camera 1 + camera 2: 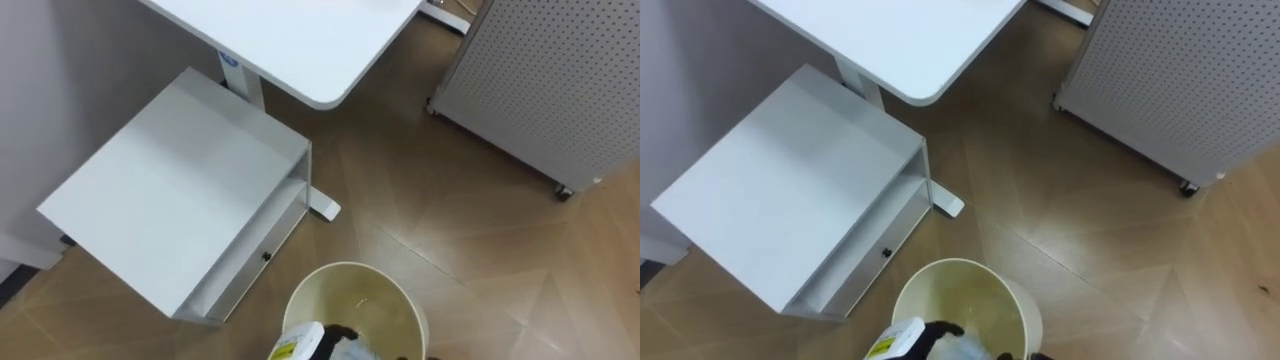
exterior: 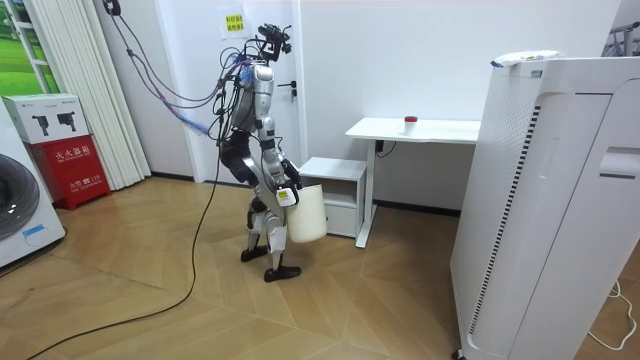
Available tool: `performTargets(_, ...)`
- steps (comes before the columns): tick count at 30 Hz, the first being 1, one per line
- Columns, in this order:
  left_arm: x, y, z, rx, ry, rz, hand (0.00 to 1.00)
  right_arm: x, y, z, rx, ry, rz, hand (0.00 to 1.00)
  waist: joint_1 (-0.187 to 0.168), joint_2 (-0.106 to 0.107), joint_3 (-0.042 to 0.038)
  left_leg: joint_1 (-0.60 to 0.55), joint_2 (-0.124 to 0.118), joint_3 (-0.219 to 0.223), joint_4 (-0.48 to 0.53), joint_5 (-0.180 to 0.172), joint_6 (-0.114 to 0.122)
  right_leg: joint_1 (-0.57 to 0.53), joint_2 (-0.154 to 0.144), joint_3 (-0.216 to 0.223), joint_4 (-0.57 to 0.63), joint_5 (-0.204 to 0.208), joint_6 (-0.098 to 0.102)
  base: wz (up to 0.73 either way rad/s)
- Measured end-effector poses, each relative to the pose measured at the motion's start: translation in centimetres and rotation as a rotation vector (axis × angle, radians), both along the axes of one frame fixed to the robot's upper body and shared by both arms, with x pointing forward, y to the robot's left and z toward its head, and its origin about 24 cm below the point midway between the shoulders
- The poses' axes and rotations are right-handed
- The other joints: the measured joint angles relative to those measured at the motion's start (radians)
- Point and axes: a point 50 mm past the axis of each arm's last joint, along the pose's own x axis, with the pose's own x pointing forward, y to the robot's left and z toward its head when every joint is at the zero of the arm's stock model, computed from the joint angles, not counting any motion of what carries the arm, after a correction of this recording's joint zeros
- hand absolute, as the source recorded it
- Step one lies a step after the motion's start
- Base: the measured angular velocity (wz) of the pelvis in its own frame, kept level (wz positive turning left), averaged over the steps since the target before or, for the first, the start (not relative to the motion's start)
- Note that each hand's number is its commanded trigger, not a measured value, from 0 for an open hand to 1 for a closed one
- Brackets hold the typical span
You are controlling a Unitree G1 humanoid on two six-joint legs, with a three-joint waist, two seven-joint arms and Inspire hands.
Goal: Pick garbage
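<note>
One cream bin (image 1: 352, 292), rim gripped by the right hand, hangs near white cabinet (image 1: 180, 190), desk (image 1: 300, 40) and panel (image 1: 550, 80)

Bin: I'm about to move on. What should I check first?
1. Hold on the bin: right hand has its fingers curled over the rim. Ok.
2. Bin upright, mouth up, off the floor: ok.
3. Garbage target: a small red thing on the desk is too small to identify. Cannot tell.
4. Straight path: low cabinet and desk stand close ahead. Not ok.
5. Room to turn right: wheeled perforated panel stands nearby. Cannot tell.
</note>
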Motion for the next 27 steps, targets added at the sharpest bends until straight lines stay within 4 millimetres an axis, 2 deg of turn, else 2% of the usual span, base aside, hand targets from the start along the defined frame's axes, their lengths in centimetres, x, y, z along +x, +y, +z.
performTargets(8, -0.3, 0.3, -0.3, 0.005, 0.015, 0.014, 0.0, -0.5, -0.3, -0.2, -0.001, 0.014, 0.006, 1.0, 0.001, 0.001, -0.0009, 0.023, 0.002, -0.003, -0.012, 0.009, -0.003, 0.031, 0.002, -0.009, -0.021, 0.01, -0.003, 0.0)
performTargets(19, -0.8, 2.1, -1.0, 0.036, 0.038, 0.07, 0.0, -2.0, -1.2, -0.8, 0.015, 0.038, 0.012, 1.0, 0.019, 0.0, -0.0031, 0.133, -0.002, -0.004, -0.074, 0.018, -0.005, 0.139, 0.006, -0.013, -0.074, 0.017, 0.001, 0.0)
performTargets(25, 0.2, 3.7, 0.0, 0.07, -0.059, 0.064, 0.0, -3.3, -2.1, -1.3, 0.032, 0.07, -0.016, 1.0, 0.022, 0.004, -0.0083, 0.221, -0.01, -0.003, -0.124, 0.025, -0.009, 0.216, 0.006, -0.015, -0.105, 0.015, 0.005, 0.0)
performTargets(27, 0.4, 4.0, 0.3, 0.054, -0.084, 0.102, 0.0, -3.9, -2.7, -1.4, 0.033, 0.077, -0.038, 1.0, 0.022, 0.009, -0.0152, 0.256, -0.016, -0.003, -0.149, 0.029, -0.008, 0.246, 0.004, -0.012, -0.121, 0.014, 0.008, -0.02)
